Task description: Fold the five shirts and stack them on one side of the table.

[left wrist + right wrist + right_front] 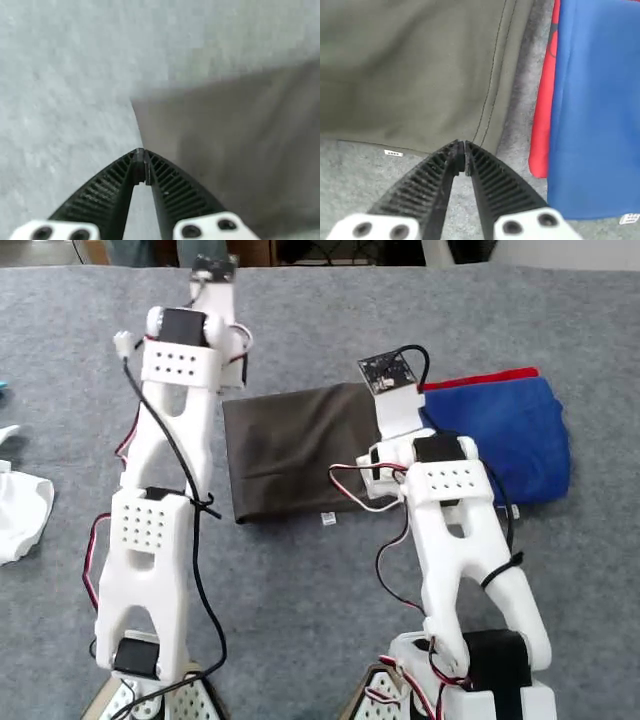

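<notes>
A dark olive shirt (290,450) lies folded into a flat rectangle at the middle of the grey worktop (320,620). It is not yet on the pile. Just beside it, toward the right arm's side, a folded blue shirt (515,430) rests on a folded red shirt (480,378), whose edge shows along the far side and in the strip between blue and olive. A small white label (327,519) lies on the worktop at the olive shirt's near edge.

The right hand (461,157) hangs over the near corner of the olive shirt closest to the pile. Its two ridged fingers are pressed together, with no cloth visible between them. The left hand (140,167) hangs by the opposite, far corner of the olive shirt, right at the fabric's edge. Its fingers also meet at the tips, with nothing visibly held.

At the worktop's left edge, well apart from the rest, lies a crumpled white garment (20,510), unfolded.

By this layout, the task looks roughly half done. Two shirts are stacked. A third is folded and probably needs sliding or lifting onto the blue one. The white garment has yet to be folded.
</notes>
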`<state>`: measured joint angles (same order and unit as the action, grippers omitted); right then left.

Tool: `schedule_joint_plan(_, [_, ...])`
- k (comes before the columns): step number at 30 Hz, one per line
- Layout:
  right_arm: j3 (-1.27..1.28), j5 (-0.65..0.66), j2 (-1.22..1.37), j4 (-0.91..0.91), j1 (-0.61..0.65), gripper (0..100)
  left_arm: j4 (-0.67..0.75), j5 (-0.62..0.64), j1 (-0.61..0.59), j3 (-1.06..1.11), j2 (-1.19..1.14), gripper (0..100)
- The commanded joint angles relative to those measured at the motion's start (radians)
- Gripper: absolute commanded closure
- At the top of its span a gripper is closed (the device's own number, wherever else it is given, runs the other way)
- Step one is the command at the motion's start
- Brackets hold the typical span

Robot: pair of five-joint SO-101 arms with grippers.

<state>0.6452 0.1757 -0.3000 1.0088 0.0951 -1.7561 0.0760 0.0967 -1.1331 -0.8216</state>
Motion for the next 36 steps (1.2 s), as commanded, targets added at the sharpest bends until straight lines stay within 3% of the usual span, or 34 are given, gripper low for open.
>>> schedule_joint_plan(1, [0.002,-0.037,-0.007,-0.023,0.023,98.4,0.025,-0.008,0.024,0.165,0.103,97])
schedule_joint_plan(4, [0.008,-0.051,-0.007,-0.052,0.023,98.4,0.029,-0.005,0.028,0.137,0.129,97])
schedule_joint_plan(7, [0.018,-0.052,-0.005,-0.069,0.021,98.4,0.12,0.031,0.041,0.153,0.089,97])
schedule_joint_plan(16, [0.24,-0.052,-0.005,-0.322,0.017,98.4,0.255,0.095,0.019,0.091,-0.072,97])
schedule_joint_plan(23, [0.38,-0.046,-0.005,-0.445,0.017,98.4,0.267,0.107,-0.024,0.024,-0.17,97])
schedule_joint_plan(31, [0.361,-0.044,-0.013,-0.414,0.015,98.4,0.264,0.107,-0.047,-0.002,-0.181,97])
schedule_joint_plan(36, [0.062,-0.052,-0.007,-0.077,-0.002,98.4,0.13,0.054,-0.081,-0.12,-0.167,97])
